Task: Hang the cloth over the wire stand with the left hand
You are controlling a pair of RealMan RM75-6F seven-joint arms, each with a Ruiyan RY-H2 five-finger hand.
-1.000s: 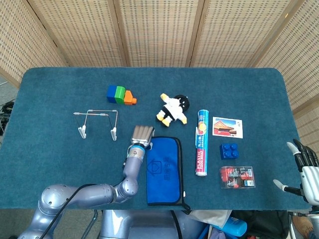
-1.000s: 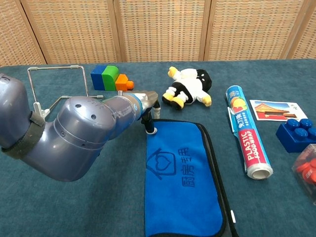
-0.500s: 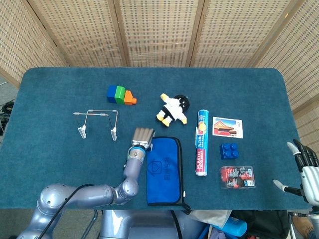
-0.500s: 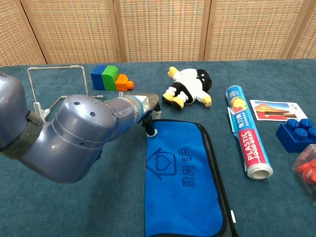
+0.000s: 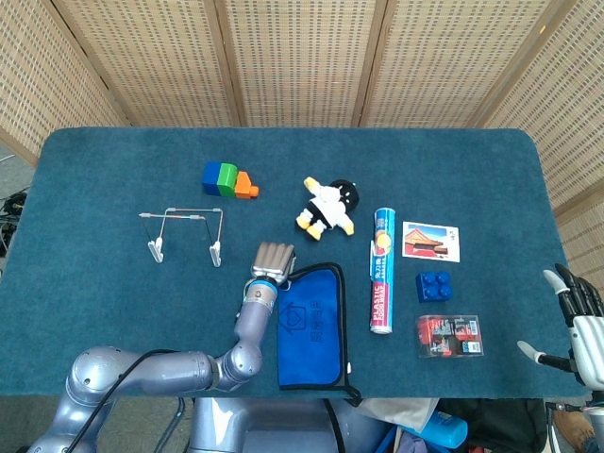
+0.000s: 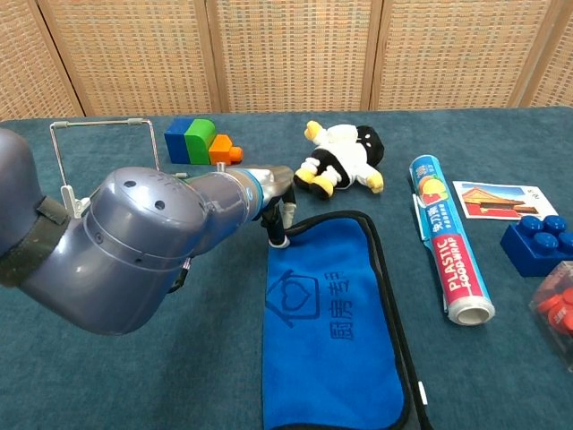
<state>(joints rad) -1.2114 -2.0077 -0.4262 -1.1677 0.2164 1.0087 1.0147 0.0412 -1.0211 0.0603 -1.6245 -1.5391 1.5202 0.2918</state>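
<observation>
1. Cloth [image 5: 311, 321]: blue, black-edged, flat on the table's near middle, far-left corner lifted.
2. Left hand [image 5: 272, 258]: pinches that raised corner.
3. Wire stand [image 5: 184, 231]: upright, left of the cloth.
4. Right hand [image 5: 578, 316]: near right edge, fingers apart, holding nothing.

This looks like a robot test room, a kind of lab. A big table [image 5: 94, 170] with a blue-green carpet top fills the space, and woven folding screens [image 5: 302, 57] close it off behind. Small, mixed things lie spread out past the left hand [image 5: 272, 259]: toy blocks [image 5: 228, 178] far in front of it, and to its right a stuffed toy [image 5: 329, 206], a roll of plastic wrap [image 5: 381, 271] and a picture card [image 5: 431, 240].
</observation>
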